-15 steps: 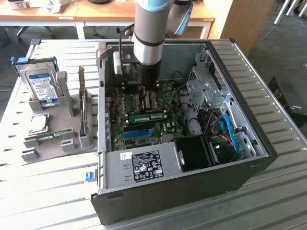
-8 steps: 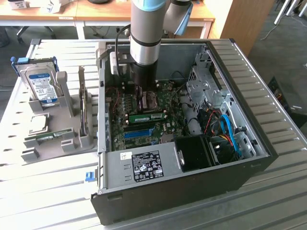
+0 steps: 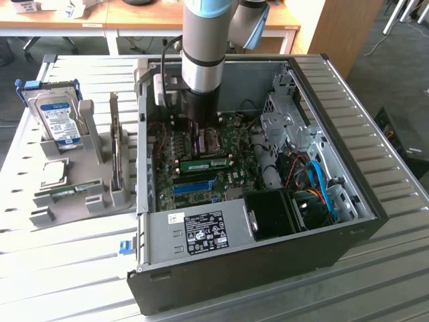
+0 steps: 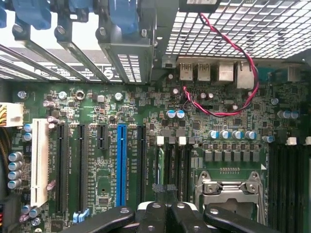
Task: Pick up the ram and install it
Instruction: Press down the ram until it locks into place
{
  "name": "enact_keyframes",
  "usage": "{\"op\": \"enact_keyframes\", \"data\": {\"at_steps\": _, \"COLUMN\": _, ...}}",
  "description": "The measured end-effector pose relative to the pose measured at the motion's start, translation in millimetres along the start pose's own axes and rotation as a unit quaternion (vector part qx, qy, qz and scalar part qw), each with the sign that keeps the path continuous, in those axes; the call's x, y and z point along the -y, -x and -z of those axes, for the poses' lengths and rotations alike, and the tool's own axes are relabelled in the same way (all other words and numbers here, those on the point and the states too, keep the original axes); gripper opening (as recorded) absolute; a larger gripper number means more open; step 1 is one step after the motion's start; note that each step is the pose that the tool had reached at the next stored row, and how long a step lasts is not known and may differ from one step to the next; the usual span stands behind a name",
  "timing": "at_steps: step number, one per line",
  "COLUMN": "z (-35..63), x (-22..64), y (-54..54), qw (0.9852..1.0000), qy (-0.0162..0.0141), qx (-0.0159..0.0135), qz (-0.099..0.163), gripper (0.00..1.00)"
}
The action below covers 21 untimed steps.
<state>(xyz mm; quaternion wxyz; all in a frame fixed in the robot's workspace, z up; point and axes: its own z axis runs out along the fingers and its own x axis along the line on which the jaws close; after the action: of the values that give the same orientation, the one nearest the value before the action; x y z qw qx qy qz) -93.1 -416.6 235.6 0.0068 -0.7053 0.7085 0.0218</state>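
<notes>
Tool (image 3: 201, 137) tips hidden behind arm above motherboard (image 3: 234, 171).

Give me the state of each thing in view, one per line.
hand: shut, inside the case above the board.
ram stick: upright in a memory slot on the board, inside the case.
computer case: side open, lying flat.
processor socket: latch down.
hard drive: upright in the holder.
second ram stick: lying in the holder.
</notes>
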Motion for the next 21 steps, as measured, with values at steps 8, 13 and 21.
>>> {"op": "enact_keyframes", "data": {"at_steps": 8, "z": -4.1, "x": 0.1, "y": -0.2, "qw": 1.0000, "qy": 0.0001, "qx": -0.0001, "qz": 0.000, "gripper": 0.11}}
{"op": "enact_keyframes", "data": {"at_steps": 13, "z": -5.8, "x": 0.1, "y": -0.2, "qw": 1.0000, "qy": 0.0000, "qx": 0.0000, "qz": 0.000, "gripper": 0.11}}
{"op": "enact_keyframes", "data": {"at_steps": 21, "z": -7.3, "x": 0.2, "y": -0.2, "qw": 1.0000, "qy": -0.0001, "qx": 0.0002, "qz": 0.000, "gripper": 0.11}}
